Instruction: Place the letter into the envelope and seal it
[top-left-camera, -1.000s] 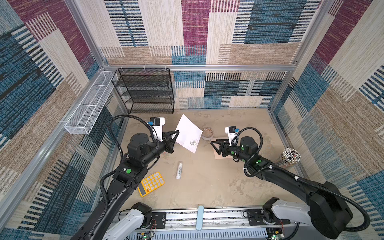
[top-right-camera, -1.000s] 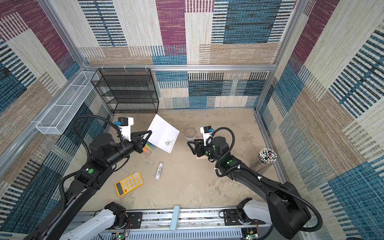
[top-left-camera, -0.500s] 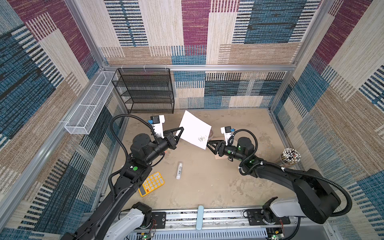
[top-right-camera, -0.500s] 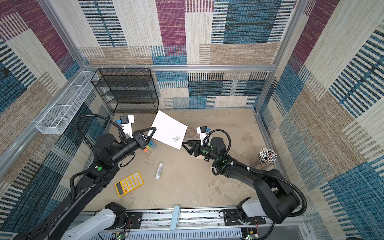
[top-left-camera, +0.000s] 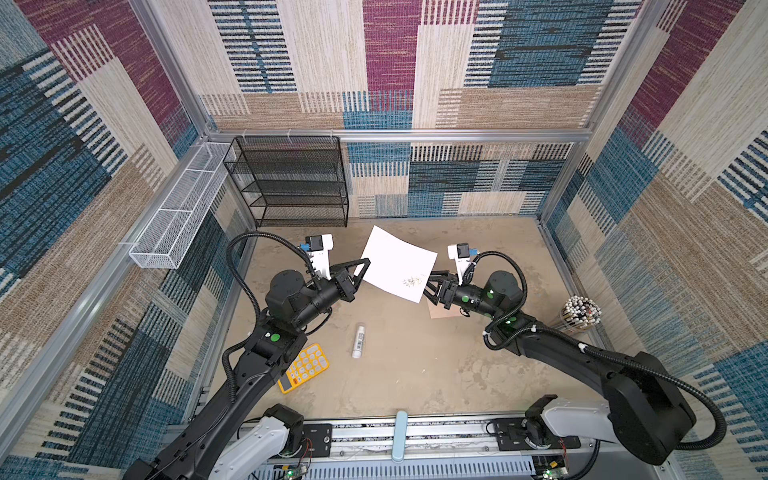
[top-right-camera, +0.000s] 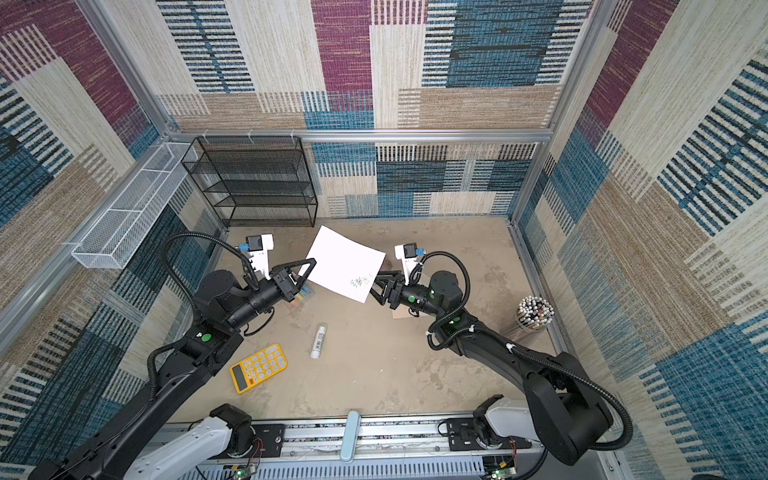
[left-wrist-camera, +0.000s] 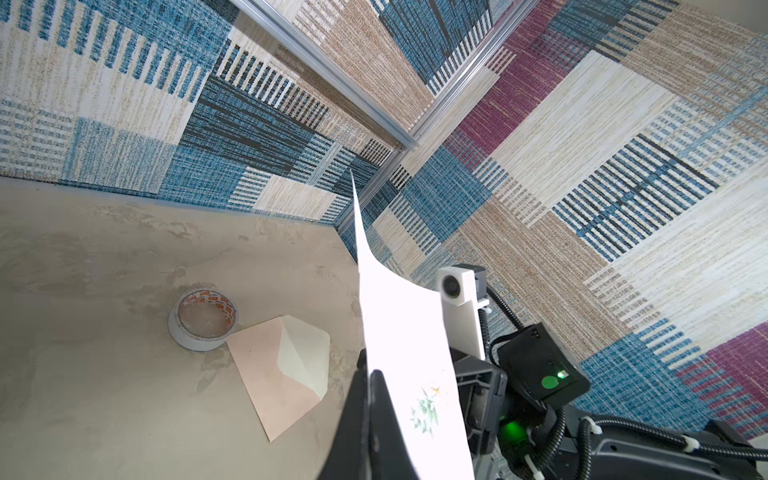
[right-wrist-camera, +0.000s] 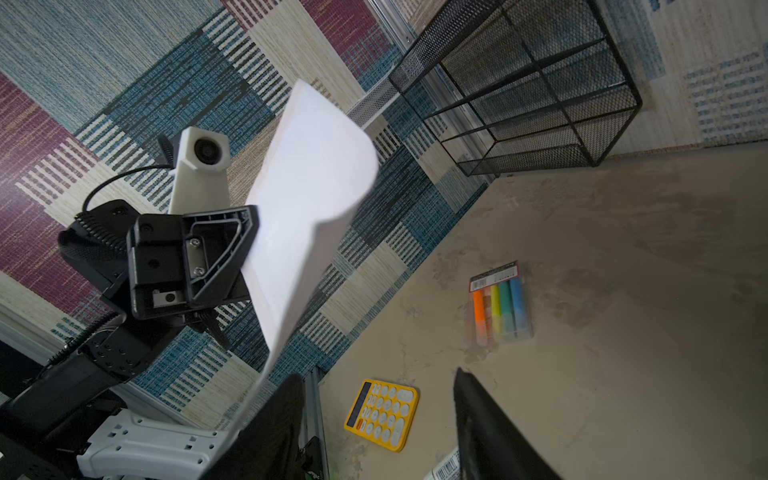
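White letter (top-left-camera: 399, 268) spans the gap: your left gripper (top-left-camera: 365, 272) clamps one edge; the printed edge sits at the right gripper (top-left-camera: 430, 286), jaws apart. The envelope (left-wrist-camera: 270, 374) lies beneath that gripper.

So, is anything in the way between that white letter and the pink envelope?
Yes: the open right gripper hangs above the envelope, which lies on the table beside a tape roll. The letter is up in the air, pinched by the left gripper.
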